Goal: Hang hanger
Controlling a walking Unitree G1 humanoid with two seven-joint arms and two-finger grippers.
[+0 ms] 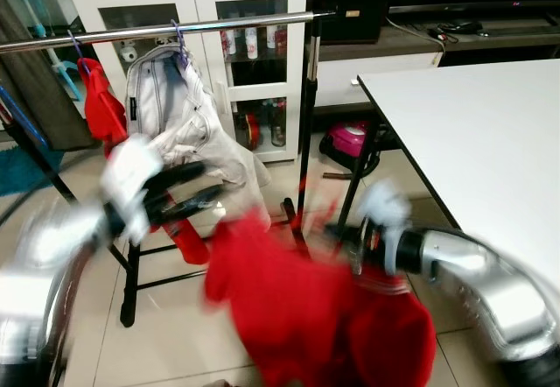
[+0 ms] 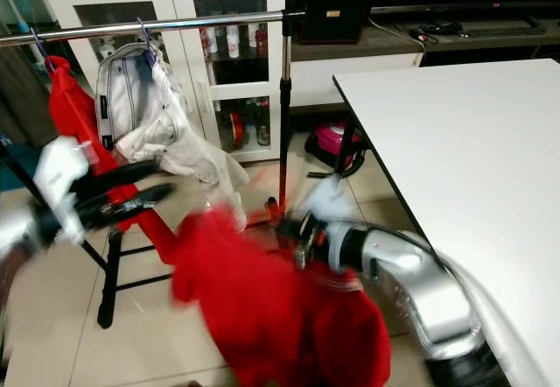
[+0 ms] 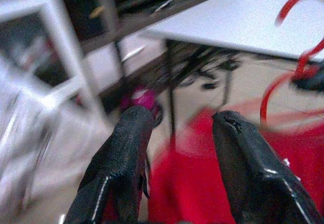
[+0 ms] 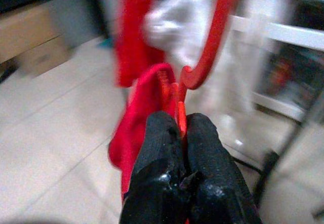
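A red hanger (image 4: 202, 57) bearing a red garment (image 1: 306, 317) is pinched between the pressed-together fingers of the right gripper (image 4: 181, 133), below the rail (image 1: 157, 30); the left gripper (image 3: 182, 148) is held spread beneath the rail; bottles (image 1: 252, 41) are kept in the cabinet (image 1: 192, 2) behind the rail.
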